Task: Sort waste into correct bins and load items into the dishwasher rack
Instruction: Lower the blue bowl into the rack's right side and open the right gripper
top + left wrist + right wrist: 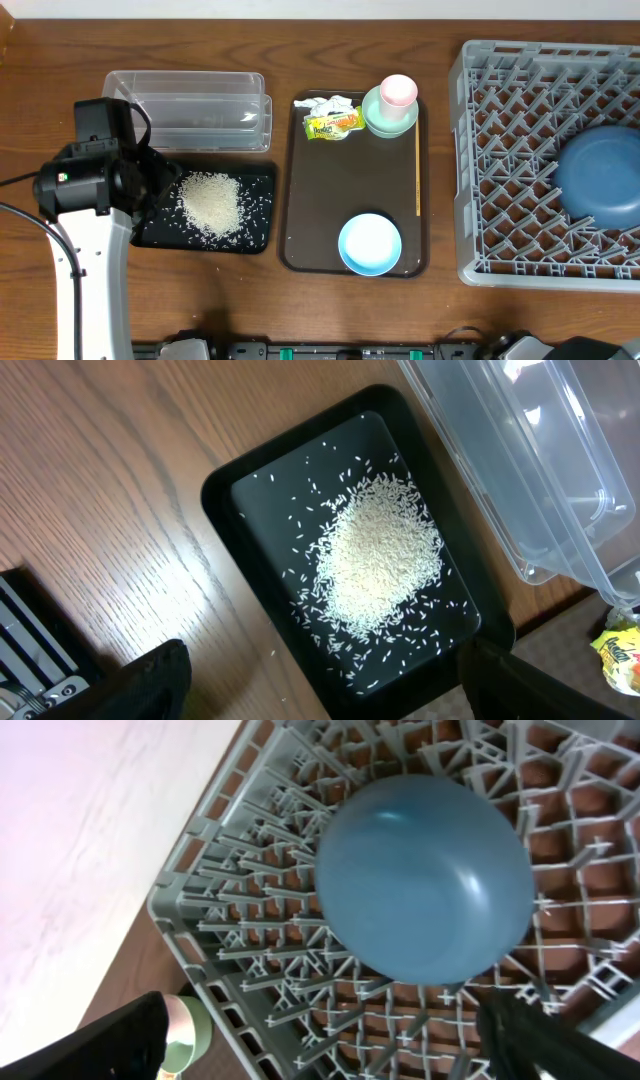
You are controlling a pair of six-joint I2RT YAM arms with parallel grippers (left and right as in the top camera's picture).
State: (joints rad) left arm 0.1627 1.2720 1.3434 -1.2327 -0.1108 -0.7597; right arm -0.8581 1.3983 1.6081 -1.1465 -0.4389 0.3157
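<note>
Rice grains [208,203] lay heaped in the middle of the shallow black tray [258,238] at the near left of the table, with stray grains scattered toward its edges. That put the loose waste in one of the two bins. The left gripper [325,670] hung above the tray's left end with its fingers spread wide and nothing between them, so its part in the rice looked done.

To the right, at the near end of the brown serving tray [300,200], the small light-blue bowl [370,243] sat mouth up and untouched. It was probably the easiest dish to reach next. A thin pale stick [417,170] lay along the serving tray's right side.

Farther back on the same tray, the yellow wrapper [332,123] rested against the crumpled tissue [328,101], both unsorted. Just right of them the pink cup [398,90] stood inside the mint-green bowl [378,118], and the stacking meant the cup would have to come out first. Across from these at the far left, the clear container [190,110] sat just beyond the black tray with no waste in it, presumably waiting for the dry rubbish.

The dishwasher rack [500,150] filled the right side from near to far. The dark-blue bowl [600,178] rested among its pegs toward the right edge, its mouth facing down. The right gripper [325,1020] looked down on that bowl from above with its fingers parted and empty, clear of it.
</note>
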